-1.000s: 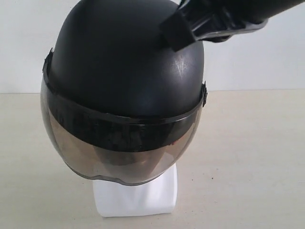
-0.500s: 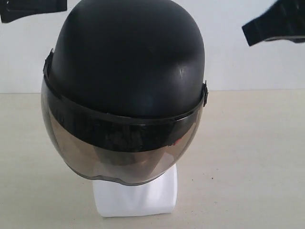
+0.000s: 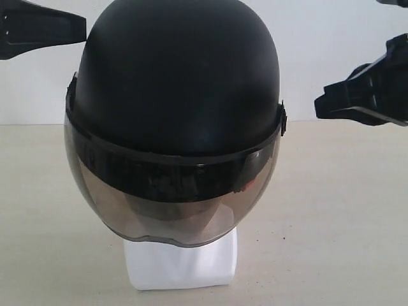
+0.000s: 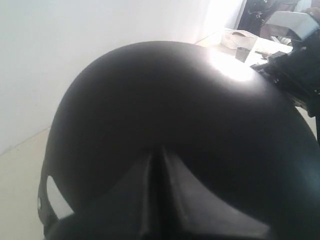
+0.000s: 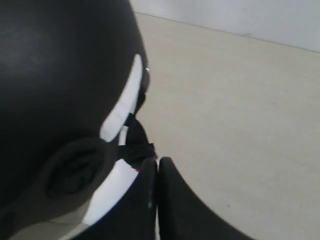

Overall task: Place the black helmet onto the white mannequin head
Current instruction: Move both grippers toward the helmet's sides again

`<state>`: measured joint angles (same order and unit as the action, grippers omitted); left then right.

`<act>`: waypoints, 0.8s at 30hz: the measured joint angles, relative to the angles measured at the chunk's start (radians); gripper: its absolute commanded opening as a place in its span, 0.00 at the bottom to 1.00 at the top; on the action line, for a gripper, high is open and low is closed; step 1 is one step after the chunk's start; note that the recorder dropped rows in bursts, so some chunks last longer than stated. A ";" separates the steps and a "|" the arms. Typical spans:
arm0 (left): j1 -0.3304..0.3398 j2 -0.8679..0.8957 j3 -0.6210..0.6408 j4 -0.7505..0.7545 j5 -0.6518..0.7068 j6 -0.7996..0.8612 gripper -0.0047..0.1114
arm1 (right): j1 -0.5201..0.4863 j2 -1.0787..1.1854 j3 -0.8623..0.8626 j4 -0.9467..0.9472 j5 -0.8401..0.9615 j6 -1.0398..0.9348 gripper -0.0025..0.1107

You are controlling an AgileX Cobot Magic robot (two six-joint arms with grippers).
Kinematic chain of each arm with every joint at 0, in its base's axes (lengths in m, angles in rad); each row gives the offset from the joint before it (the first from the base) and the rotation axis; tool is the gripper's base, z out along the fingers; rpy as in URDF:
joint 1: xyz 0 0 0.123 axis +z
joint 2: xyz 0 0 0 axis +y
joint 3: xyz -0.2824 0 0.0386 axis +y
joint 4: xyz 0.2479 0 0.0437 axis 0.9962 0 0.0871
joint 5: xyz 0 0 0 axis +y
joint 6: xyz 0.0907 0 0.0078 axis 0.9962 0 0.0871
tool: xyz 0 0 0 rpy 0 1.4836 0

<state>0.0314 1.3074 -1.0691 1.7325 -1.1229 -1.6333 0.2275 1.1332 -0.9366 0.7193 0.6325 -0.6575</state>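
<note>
**While the black helmet (image 3: 175, 83) is sitting on the white mannequin head (image 3: 182, 264), only the right gripper is hanging clear**

Because the exterior view is facing the front, it is showing the black helmet covering the head down to the neck. The smoky visor (image 3: 172, 197) is hanging over the face, and only the squarish base is showing on the table (image 3: 331, 210). The left gripper (image 3: 80, 29) and right gripper (image 3: 322, 105) are flanking the shell, the left one nudging it to the right but neither holding it, probably because the helmet is resting there by its own weight.

The left wrist view is looking across the helmet's crown, with that pincer's fingers (image 4: 145, 185) pressing together and holding nothing.

The right wrist view is showing the right pincer likewise closed and empty, hanging near the helmet's side rim.
</note>
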 measured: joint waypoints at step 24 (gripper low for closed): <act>0.010 -0.028 0.094 -0.012 0.066 0.016 0.08 | 0.000 0.143 -0.171 0.134 0.084 -0.149 0.02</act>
<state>0.0410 1.2790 -0.9747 1.7205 -1.0564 -1.6174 0.2277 1.2763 -1.1073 0.8538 0.7170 -0.8065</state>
